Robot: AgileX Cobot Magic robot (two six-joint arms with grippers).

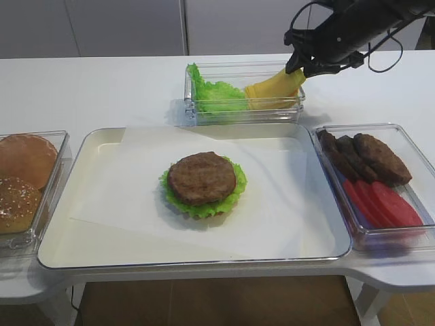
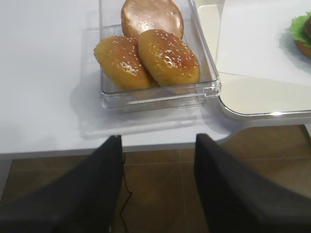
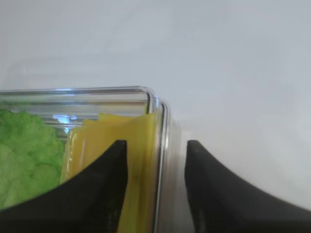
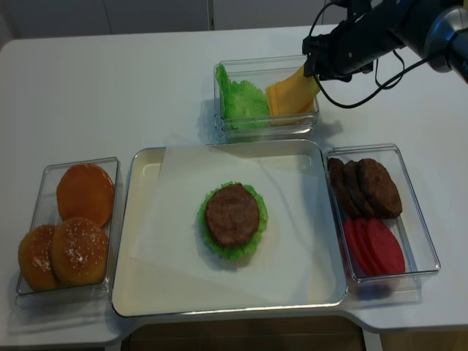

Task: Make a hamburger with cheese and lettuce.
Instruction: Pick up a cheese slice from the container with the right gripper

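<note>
Right wrist: thin yellow cheese slice

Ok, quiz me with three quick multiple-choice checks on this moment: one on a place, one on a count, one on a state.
1. Where is the cheese?
A. on the tray
B. in the rear clear box beside the lettuce
C. with the buns

2. How many buns fill the left box?
A. one
B. three
C. five

3. What tops the hamburger now?
A. bare patty
B. cheese
C. bun

Answers: 1 B, yellow slices lean by the green leaves, at the right gripper. 2 B, three are visible. 3 A, only brown patty over lettuce.
</note>
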